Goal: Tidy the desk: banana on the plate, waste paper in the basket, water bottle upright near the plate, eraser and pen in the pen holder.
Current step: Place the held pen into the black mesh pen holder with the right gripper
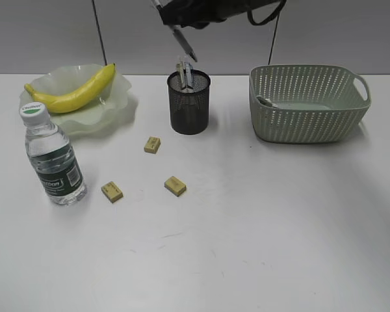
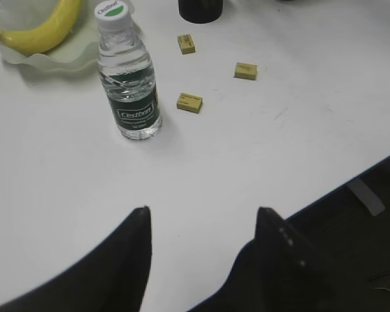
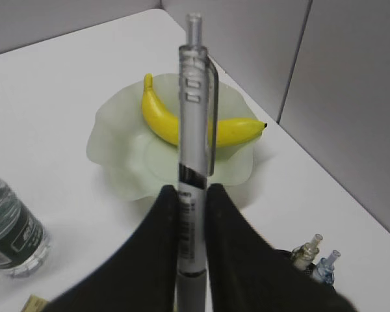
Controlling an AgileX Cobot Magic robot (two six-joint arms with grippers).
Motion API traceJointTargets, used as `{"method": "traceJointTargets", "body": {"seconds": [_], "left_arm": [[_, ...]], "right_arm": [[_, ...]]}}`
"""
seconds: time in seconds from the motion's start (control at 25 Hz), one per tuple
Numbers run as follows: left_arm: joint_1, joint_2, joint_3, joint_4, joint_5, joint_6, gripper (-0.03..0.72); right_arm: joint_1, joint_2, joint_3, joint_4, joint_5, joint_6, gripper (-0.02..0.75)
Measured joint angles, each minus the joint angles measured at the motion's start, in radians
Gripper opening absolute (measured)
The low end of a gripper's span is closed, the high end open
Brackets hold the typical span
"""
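My right gripper [image 1: 175, 26] is shut on a clear pen [image 3: 195, 104], which hangs tilted just above the black mesh pen holder [image 1: 189, 103]; two pens [image 3: 318, 260] stand in the holder. Three yellow erasers [image 1: 152, 144] [image 1: 112, 191] [image 1: 175, 186] lie on the desk in front of it. The banana [image 1: 78, 93] rests in the ruffled green plate [image 1: 117, 110]. Next to the plate the water bottle [image 1: 52, 159] stands upright. A pale scrap, apparently the waste paper [image 1: 268, 102], lies inside the basket [image 1: 309, 120]. My left gripper [image 2: 203, 218] is open over bare desk, near the front edge.
The desk's front edge [image 2: 351, 175] runs close to the left gripper, with dark floor beyond it. A grey partition wall [image 1: 52, 32] stands behind the desk. The bottle [image 2: 129, 84] stands between the left gripper and the plate [image 2: 65, 58].
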Motion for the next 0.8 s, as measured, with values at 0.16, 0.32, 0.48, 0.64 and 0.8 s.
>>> {"method": "traceJointTargets", "body": {"seconds": [0.16, 0.32, 0.48, 0.64, 0.8], "left_arm": [[0.000, 0.000, 0.000, 0.000, 0.000, 0.000, 0.384], [0.000, 0.000, 0.000, 0.000, 0.000, 0.000, 0.384], [0.000, 0.000, 0.000, 0.000, 0.000, 0.000, 0.384], [0.000, 0.000, 0.000, 0.000, 0.000, 0.000, 0.384], [0.000, 0.000, 0.000, 0.000, 0.000, 0.000, 0.384]], "right_arm": [[0.000, 0.001, 0.093, 0.246, -0.128, -0.211, 0.098], [0.000, 0.025, 0.142, 0.576, -0.187, -0.482, 0.098], [0.000, 0.077, 0.147, 0.706, -0.200, -0.609, 0.098], [0.000, 0.119, 0.149, 0.723, -0.208, -0.638, 0.098], [0.000, 0.154, 0.149, 0.726, -0.228, -0.643, 0.098]]}}
